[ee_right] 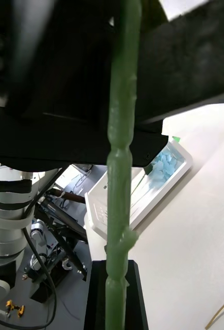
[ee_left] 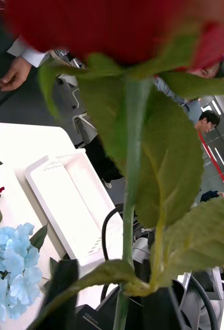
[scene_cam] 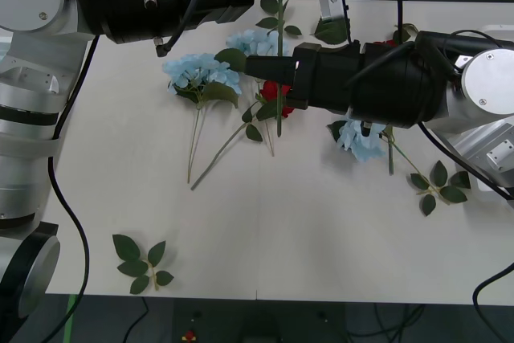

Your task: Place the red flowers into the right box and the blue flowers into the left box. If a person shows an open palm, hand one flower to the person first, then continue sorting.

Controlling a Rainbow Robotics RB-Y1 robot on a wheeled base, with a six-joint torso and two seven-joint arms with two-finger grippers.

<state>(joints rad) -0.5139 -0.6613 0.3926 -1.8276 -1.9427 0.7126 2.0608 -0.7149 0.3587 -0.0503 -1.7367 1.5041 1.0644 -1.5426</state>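
The left end effector [ee_left: 121, 315] is around a rose's stem, fingers open, at the front view's upper middle. It should be lowering it into the right box [ee_left: 65, 206] (looking empty) before releasing. The right end effector [ee_right: 114, 301] is pinching a stem [ee_right: 119, 154] mid-frame.

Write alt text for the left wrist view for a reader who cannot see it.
A deep-red artificial rose on a thin green stem with broad leaves rises close to the camera from the left gripper, open around the stem. Behind it, an empty white shallow plastic tray sits at the white table edge, with a pale blue hydrangea cluster nearby.
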